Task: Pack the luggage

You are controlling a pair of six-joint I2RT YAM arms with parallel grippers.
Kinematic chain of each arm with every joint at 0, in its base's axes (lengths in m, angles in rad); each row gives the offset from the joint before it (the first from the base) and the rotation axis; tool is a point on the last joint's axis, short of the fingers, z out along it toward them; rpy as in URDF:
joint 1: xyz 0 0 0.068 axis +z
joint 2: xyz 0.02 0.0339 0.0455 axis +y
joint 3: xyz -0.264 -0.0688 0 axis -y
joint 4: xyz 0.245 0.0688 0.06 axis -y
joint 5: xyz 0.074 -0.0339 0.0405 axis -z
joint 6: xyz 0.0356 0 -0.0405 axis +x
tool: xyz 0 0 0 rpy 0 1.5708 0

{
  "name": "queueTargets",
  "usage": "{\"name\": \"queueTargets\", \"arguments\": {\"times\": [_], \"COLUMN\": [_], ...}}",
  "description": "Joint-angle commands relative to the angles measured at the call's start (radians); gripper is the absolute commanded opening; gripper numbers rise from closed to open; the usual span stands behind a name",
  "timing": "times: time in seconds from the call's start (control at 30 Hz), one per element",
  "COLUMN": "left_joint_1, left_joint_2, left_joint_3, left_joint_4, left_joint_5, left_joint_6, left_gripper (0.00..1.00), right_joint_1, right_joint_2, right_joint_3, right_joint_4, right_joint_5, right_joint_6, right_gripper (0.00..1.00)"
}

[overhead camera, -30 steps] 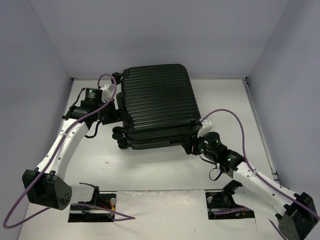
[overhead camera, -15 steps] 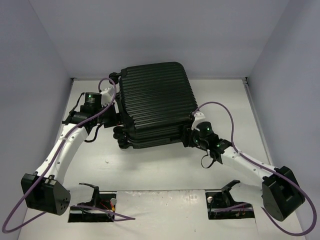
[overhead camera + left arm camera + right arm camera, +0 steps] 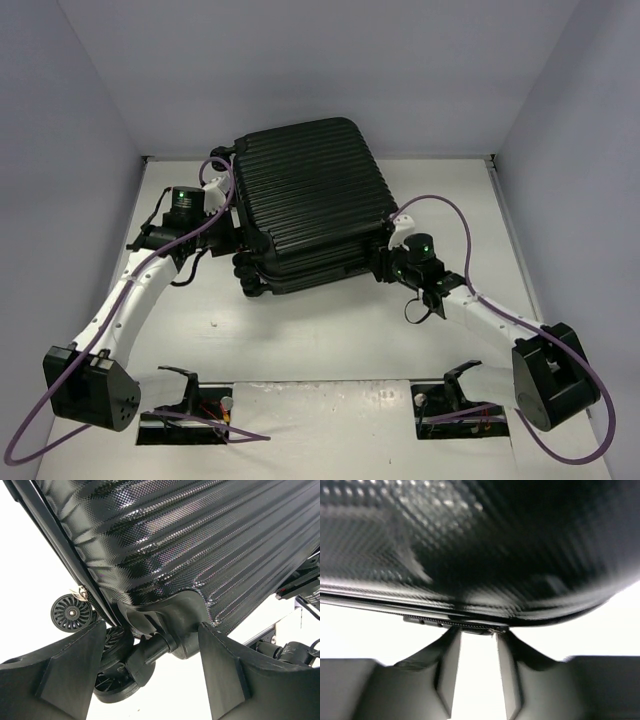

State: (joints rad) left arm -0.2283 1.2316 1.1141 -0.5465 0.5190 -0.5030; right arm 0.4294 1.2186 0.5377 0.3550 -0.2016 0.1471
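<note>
1. Black ribbed luggage (image 3: 305,200) lies closed on the white bench (image 3: 330,330), toward the back, between the two arms. From above, both sets of jaws are hidden against its sides. The left arm (image 3: 130,290) reaches its wheeled left end, and the right arm (image 3: 480,310) its near right corner.
2. Left wrist: the left jaws stand wide apart, fingers (image 3: 75,665) straddling a wheel mount without clamping it. One wheel (image 3: 71,613) shows clearly; another is half hidden behind a finger.
3. Right wrist: blurred shell fills the top. The right jaws stand narrowly apart, with bright bench between the fingers (image 3: 447,670). Their tips are at the zipper seam (image 3: 455,623), but contact is hard to judge.
</note>
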Motion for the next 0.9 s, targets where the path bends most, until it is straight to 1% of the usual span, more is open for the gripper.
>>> {"name": "queueTargets", "arguments": {"times": [0.0, 0.07, 0.17, 0.2, 0.23, 0.33, 0.43, 0.5, 0.53, 0.63, 0.73, 0.8, 0.87], "left_joint_1": [-0.014, -0.016, -0.019, -0.020, -0.020, -0.025, -0.039, -0.058, -0.072, -0.095, -0.114, -0.120, -0.132], "left_joint_2": [-0.004, -0.009, -0.011, -0.009, -0.007, 0.003, 0.019, 0.032, 0.040, 0.051, 0.063, 0.075, 0.089], "left_joint_3": [-0.022, -0.028, -0.034, -0.034, -0.033, -0.020, -0.001, 0.012, 0.026, 0.038, 0.044, 0.049, 0.052], "left_joint_4": [-0.021, -0.021, -0.017, -0.013, -0.012, -0.003, 0.022, 0.037, 0.045, 0.059, 0.080, 0.089, 0.092], "left_joint_5": [-0.019, -0.020, -0.024, -0.024, -0.022, -0.020, -0.016, -0.022, -0.027, -0.039, -0.050, -0.051, -0.059], "left_joint_6": [0.018, 0.020, 0.020, 0.018, 0.018, 0.008, -0.015, -0.031, -0.041, -0.057, -0.078, -0.089, -0.094], "left_gripper": [0.68, 0.68, 0.67, 0.67, 0.67, 0.67, 0.66, 0.66, 0.64, 0.64, 0.64, 0.64, 0.63], "right_joint_1": [-0.009, -0.011, -0.011, -0.009, -0.011, -0.004, 0.037, 0.097, 0.139, 0.189, 0.267, 0.336, 0.370], "right_joint_2": [-0.010, -0.028, -0.051, -0.057, -0.067, -0.100, -0.137, -0.159, -0.172, -0.174, -0.165, -0.163, -0.154], "right_joint_3": [-0.005, -0.010, -0.015, -0.018, -0.018, -0.010, -0.001, 0.002, 0.002, 0.021, 0.033, 0.039, 0.039], "right_joint_4": [0.220, 0.220, 0.205, 0.196, 0.193, 0.151, 0.105, 0.078, 0.072, 0.042, 0.022, 0.021, 0.025], "right_joint_5": [0.048, 0.070, 0.103, 0.108, 0.110, 0.105, 0.108, 0.125, 0.136, 0.136, 0.140, 0.177, 0.188], "right_joint_6": [-0.034, -0.041, -0.047, -0.050, -0.052, -0.047, -0.038, -0.027, -0.017, 0.011, 0.046, 0.069, 0.088], "right_gripper": [0.27, 0.22, 0.12, 0.04, 0.00, 0.00, 0.00, 0.00, 0.00, 0.00, 0.00, 0.00, 0.00]}}
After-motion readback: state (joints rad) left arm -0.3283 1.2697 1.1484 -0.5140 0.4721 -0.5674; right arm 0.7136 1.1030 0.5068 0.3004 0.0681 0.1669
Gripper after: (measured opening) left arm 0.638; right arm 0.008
